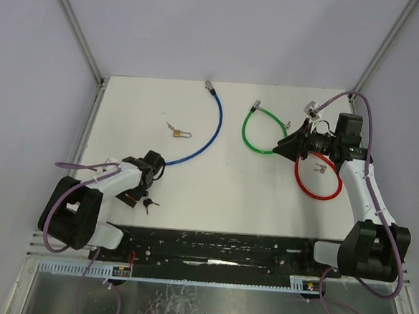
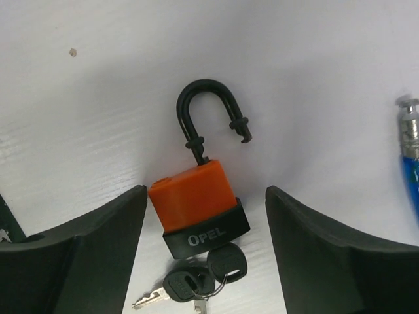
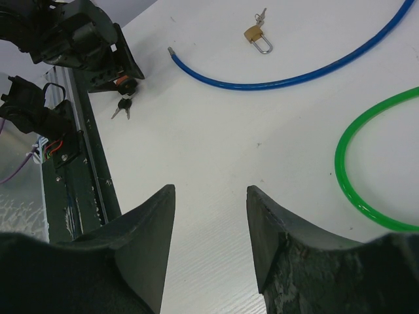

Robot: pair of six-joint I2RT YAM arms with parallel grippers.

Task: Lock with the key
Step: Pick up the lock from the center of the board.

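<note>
White table [image 1: 228, 194]: two padlocks [image 2: 195, 196], three cables [image 1: 220, 122]

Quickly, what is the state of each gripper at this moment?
Left gripper: open, straddling the orange padlock, not gripping it.
Right gripper: open, holding nothing.

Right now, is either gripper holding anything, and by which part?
Nothing is held. The left gripper is open, straddling the body of the orange padlock without clamping it. The right gripper is open above the table.
</note>
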